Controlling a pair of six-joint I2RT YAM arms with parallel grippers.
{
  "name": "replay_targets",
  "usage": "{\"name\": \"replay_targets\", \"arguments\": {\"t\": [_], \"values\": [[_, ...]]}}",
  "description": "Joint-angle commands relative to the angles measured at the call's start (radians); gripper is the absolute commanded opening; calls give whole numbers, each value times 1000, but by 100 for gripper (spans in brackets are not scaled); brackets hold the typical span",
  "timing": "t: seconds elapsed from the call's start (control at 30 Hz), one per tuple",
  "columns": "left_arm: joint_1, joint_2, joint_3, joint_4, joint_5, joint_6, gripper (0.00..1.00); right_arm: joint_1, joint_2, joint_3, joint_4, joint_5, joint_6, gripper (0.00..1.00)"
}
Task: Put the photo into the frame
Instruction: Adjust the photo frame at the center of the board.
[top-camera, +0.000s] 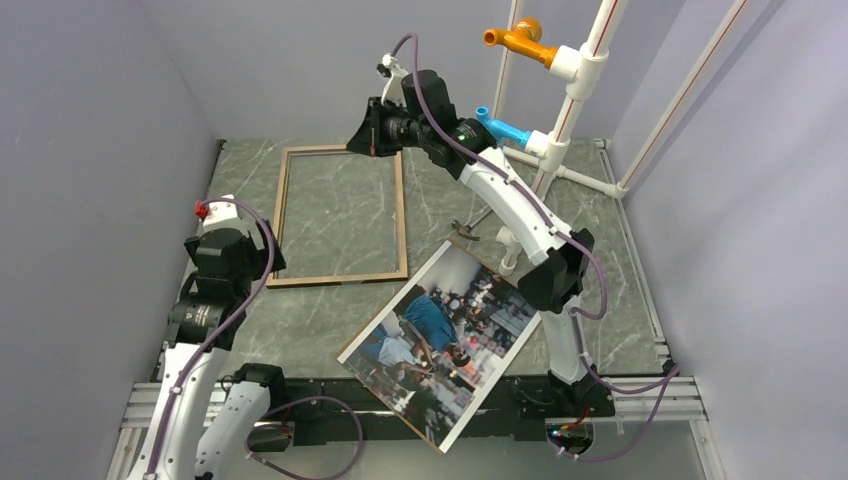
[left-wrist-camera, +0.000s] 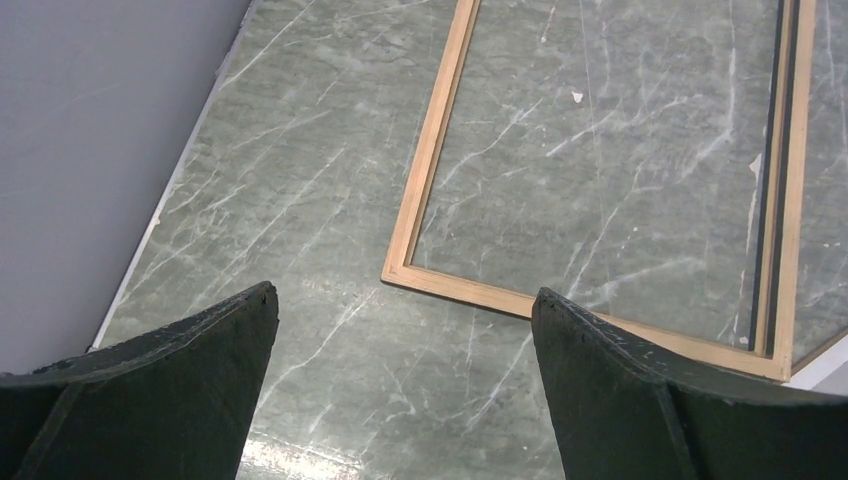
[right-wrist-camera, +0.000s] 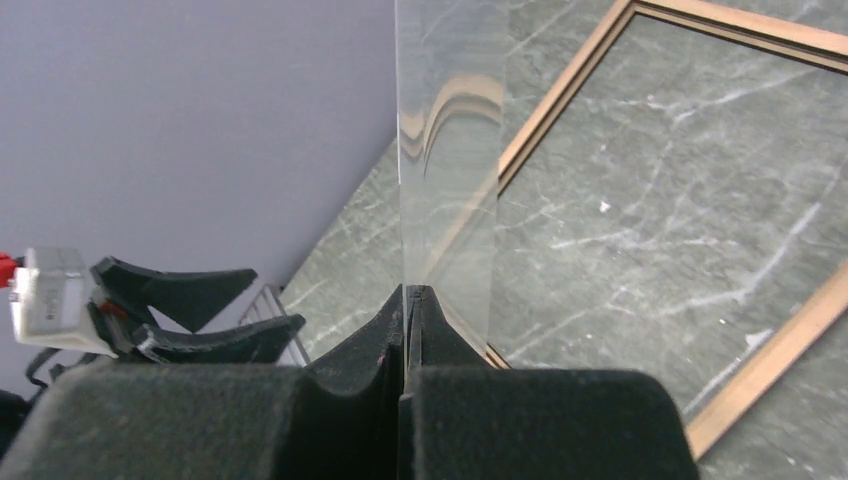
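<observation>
The frame (top-camera: 338, 276), thin pale wood rails, lies flat at the table's back left; its rails also show in both wrist views (left-wrist-camera: 430, 160) (right-wrist-camera: 560, 110). The photo (top-camera: 440, 340), a street scene with a man in blue, lies face up at the near middle, one corner past the table's front edge. My right gripper (right-wrist-camera: 405, 295) hangs over the frame's far right corner (top-camera: 375, 130), shut on a clear thin sheet (right-wrist-camera: 450, 150) that stands upright. My left gripper (left-wrist-camera: 405, 300) is open over bare table near the frame's near left corner, holding nothing.
A white pipe stand (top-camera: 565, 110) with an orange peg (top-camera: 520, 40) and a blue peg (top-camera: 503, 128) rises at the back right. A small metal piece (top-camera: 465, 230) lies right of the frame. Grey walls close in on the left, back and right.
</observation>
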Motion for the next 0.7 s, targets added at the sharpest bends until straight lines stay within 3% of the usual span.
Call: {"name": "replay_targets", "arguments": {"t": [0.0,0.27,0.57,0.67], "values": [[7,22,12,36,-16,17,98,6,12,39,178,-43,101,0],[58,148,34,11,26,-28,95,-28,43,29,267,-53,180,0],[272,573,182,5,362,-81,99,-62,30,-30,253,-39,164,0],[324,726,278,-16,412,-85,96,-73,26,-52,254,-47,162,0]]}}
